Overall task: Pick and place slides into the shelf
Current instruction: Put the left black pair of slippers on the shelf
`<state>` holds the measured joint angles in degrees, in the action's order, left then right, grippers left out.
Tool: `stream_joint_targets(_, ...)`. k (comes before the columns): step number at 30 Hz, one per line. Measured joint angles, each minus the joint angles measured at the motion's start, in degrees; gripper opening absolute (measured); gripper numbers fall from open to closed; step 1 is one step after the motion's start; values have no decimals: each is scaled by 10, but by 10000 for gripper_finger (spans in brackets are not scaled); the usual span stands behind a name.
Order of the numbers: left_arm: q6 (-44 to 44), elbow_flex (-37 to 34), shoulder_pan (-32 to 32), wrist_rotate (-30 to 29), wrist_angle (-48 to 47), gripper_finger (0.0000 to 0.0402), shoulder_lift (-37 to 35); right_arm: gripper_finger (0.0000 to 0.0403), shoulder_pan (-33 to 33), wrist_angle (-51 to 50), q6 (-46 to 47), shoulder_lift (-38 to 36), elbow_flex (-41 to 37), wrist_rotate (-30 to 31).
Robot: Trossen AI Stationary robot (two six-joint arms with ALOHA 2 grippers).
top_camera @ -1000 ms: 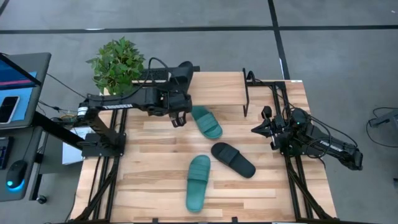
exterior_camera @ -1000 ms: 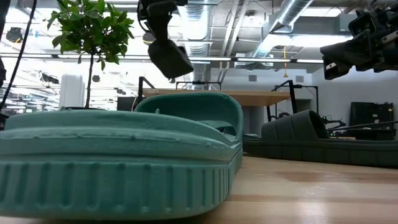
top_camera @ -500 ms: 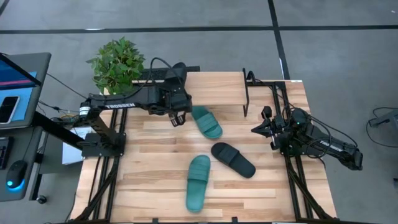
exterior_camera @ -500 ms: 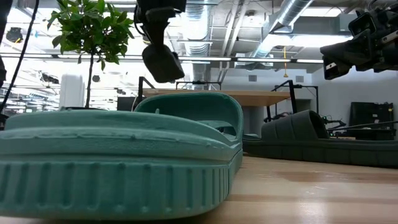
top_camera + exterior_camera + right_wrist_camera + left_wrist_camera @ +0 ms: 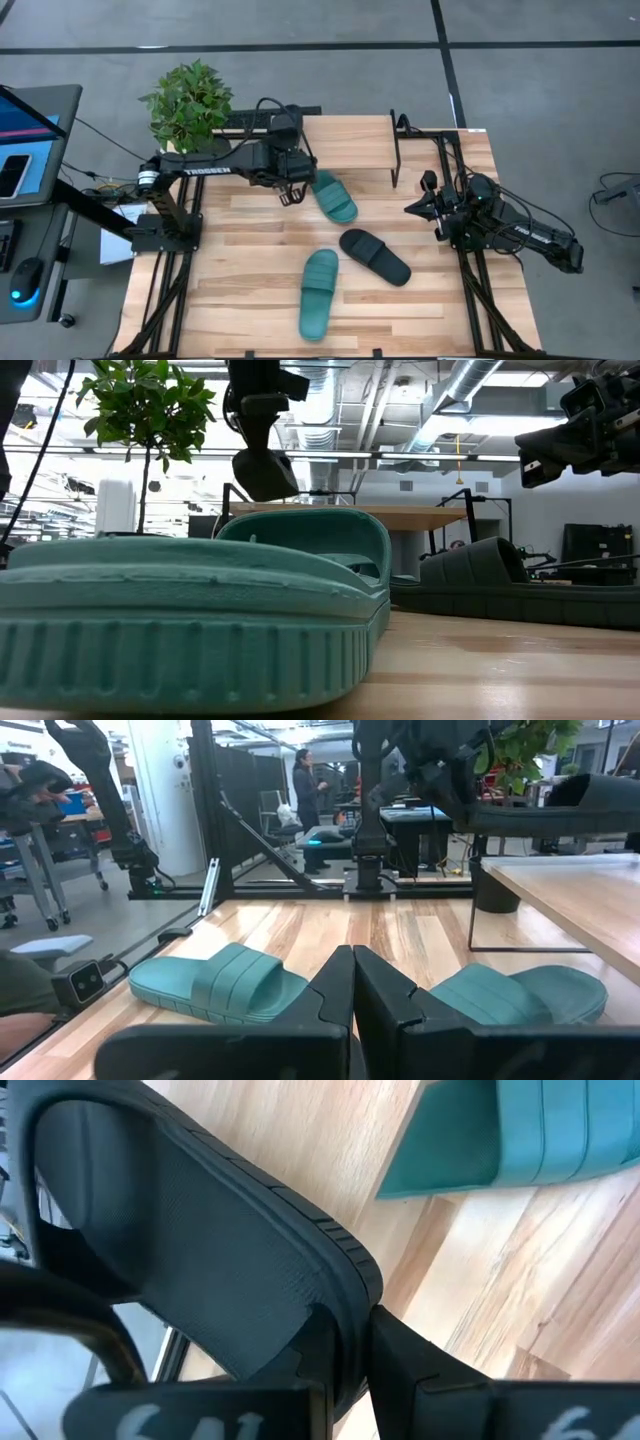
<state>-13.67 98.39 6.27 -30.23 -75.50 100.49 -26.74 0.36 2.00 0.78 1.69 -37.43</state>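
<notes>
My left gripper (image 5: 291, 188) hangs over the table just near the shelf (image 5: 350, 140), shut on a black slide (image 5: 262, 470) that sticks out toward the far side. The shelf's light plank top (image 5: 400, 515) rests on thin black legs at the table's far side. One teal slide (image 5: 332, 195) lies flat just right of the left gripper. A second teal slide (image 5: 320, 293) and the other black slide (image 5: 375, 256) lie flat nearer the near edge. My right gripper (image 5: 413, 208) waits shut at the table's right edge, touching nothing. My left gripper pinches the black slide by its thick end rim (image 5: 345, 1295) between its two fingers (image 5: 400, 1355). The fingers come from above, pointing down. The slide is lifted clear of the table and reaches out nearly level from the fingers.
A potted plant (image 5: 188, 100) stands at the table's far left corner. A laptop and phone sit on a side stand (image 5: 30, 130) left of the table. Bare tabletop (image 5: 230, 260) lies toward the near left. A person (image 5: 303, 780) stands in the room beyond.
My left gripper has turned about its wrist and shifted slightly toward the table's right while staying shut. The black slide it holds has swung from a slanted pose to sit more squarely and has come down a little.
</notes>
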Motion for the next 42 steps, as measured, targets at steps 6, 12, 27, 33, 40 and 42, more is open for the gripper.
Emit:
stream_joint_targets(6, -1, 0, 1, -6, -4, 20, 0, 0, 0, 0, 0, 0, 0, 0)
stream_joint_targets(12, 1, 0, 2, -19, -5, 20, 0, 0, 0, 0, 0, 0, 0, 0)
stream_joint_targets(27, 7, 0, 20, -7, -3, 18, 0, 0, 0, 0, 0, 0, 0, 0)
stream_joint_targets(33, 6, 0, 20, 0, 0, 18, 0, 0, 0, 0, 0, 0, 0, 0)
stream_joint_targets(40, 6, 0, 20, 0, 0, 18, 0, 0, 0, 0, 0, 0, 0, 0)
stream_joint_targets(42, 4, 0, 20, 0, 0, 18, 0, 0, 0, 0, 0, 0, 0, 0)
